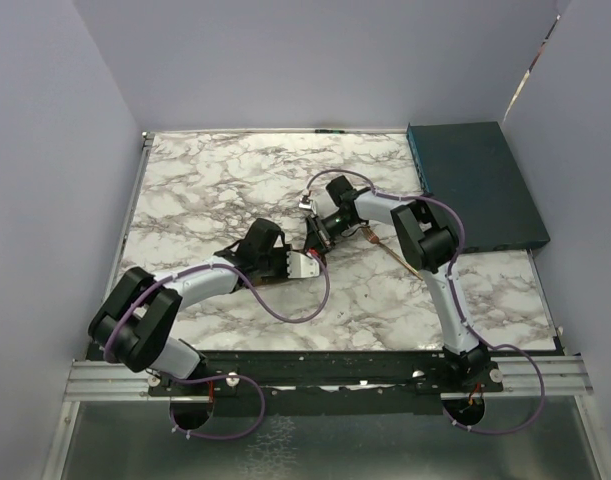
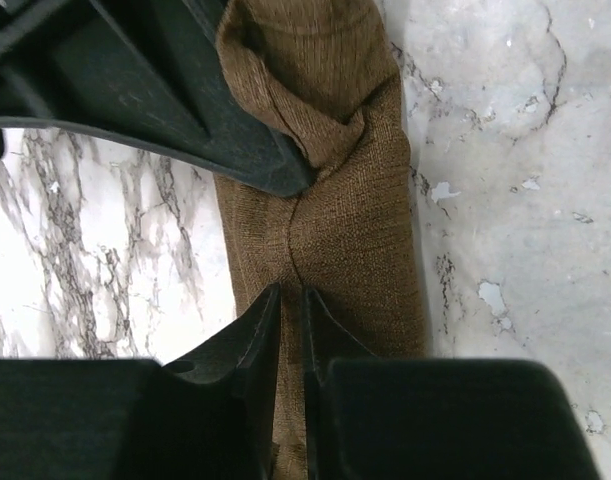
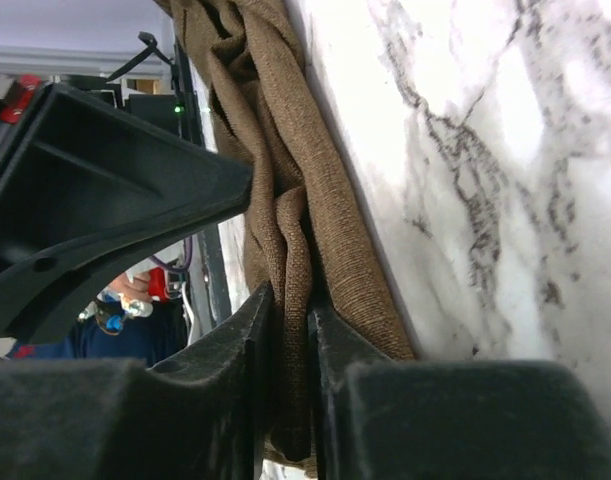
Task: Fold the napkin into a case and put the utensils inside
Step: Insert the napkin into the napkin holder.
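The napkin [image 2: 355, 250] is a brown cloth folded into a narrow strip on the marble table [image 1: 215, 180]. In the top view both grippers hide it where they meet at mid-table. My left gripper [image 2: 290, 292] is shut, pinching the cloth at its centre seam; it also shows in the top view [image 1: 313, 260]. My right gripper [image 3: 293, 300] is shut on bunched folds of the napkin [image 3: 285, 150] lifted off the marble; it also shows in the top view [image 1: 315, 235]. The copper fork [image 1: 390, 248] lies on the table just right of the right gripper, apart from the cloth.
A dark teal flat box [image 1: 475, 185] lies at the back right corner. Grey walls close the table at the left, back and right. The right arm's elbow [image 1: 425, 235] stands over the fork's near end.
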Motion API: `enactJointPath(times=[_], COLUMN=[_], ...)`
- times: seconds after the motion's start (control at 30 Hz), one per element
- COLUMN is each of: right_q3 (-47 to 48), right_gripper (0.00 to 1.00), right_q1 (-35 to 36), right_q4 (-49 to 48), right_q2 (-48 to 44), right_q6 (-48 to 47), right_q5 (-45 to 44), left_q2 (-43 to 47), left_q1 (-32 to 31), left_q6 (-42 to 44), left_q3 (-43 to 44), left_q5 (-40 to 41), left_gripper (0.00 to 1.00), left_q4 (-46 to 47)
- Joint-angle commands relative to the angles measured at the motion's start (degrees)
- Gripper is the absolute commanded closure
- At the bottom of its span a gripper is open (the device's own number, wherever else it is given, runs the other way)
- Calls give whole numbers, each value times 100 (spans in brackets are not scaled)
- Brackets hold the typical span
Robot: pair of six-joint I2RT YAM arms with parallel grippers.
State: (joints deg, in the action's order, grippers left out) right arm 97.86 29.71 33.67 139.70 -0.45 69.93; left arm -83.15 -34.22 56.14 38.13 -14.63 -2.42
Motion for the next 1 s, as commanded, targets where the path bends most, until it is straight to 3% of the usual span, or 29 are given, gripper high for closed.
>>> enactJointPath(times=[0.0, 0.17, 0.2, 0.23, 0.27, 0.4, 0.5, 0.6, 0.63, 0.7, 0.73, 0.87, 0.97], right_q3=[-388, -458, -525, -668, -852, -1103, -1338, -1926, -2021, -2092, -2133, -2777, -3675], right_gripper=[75, 63, 47, 7, 1, 0, 0, 0, 1, 13, 22, 74, 92], right_q1=[43, 35, 27, 11, -10, -167, -345, -493, -512, -543, -545, -538, -482], right_q4=[-609, -860, -920, -1179, -1557, -1848, -1841, -2420, -2408, -2300, -2295, -2663, -3604], right_q2=[-519, -754, -789, -858, -942, -1220, -1625, -2299, -2462, -2676, -2758, -3320, -3908], right_q6=[164, 423, 466, 632, 890, 1134, 1293, 1644, 1651, 1636, 1647, 1870, 2335], right_q5=[227, 282, 262, 326, 448, -97, -1138, -1964, -2251, -2582, -2697, -2962, -2747], left_q2=[-133, -262, -296, -329, -395, -487, -523, -526, -526, -526, -526, -544, -559], left_q1=[20, 36, 42, 51, 74, 130, 183, 205, 205, 213, 214, 210, 214], left_q6=[61, 73, 2, -183, -315, -554, -718, -857, -866, -919, -935, -1079, -1120], left_q3=[-176, -236, -231, -209, -140, -59, -53, -35, -35, -27, -21, 31, 33], left_q5=[206, 320, 327, 322, 252, 154, 136, 79, 49, 15, 2, -28, 18], left_gripper=[85, 86, 86, 86, 87, 88, 88, 88, 88, 89, 89, 89, 89], left_q4=[-61, -83, -98, -124, -270, -573, -572, -592, -613, -626, -624, -612, -552])
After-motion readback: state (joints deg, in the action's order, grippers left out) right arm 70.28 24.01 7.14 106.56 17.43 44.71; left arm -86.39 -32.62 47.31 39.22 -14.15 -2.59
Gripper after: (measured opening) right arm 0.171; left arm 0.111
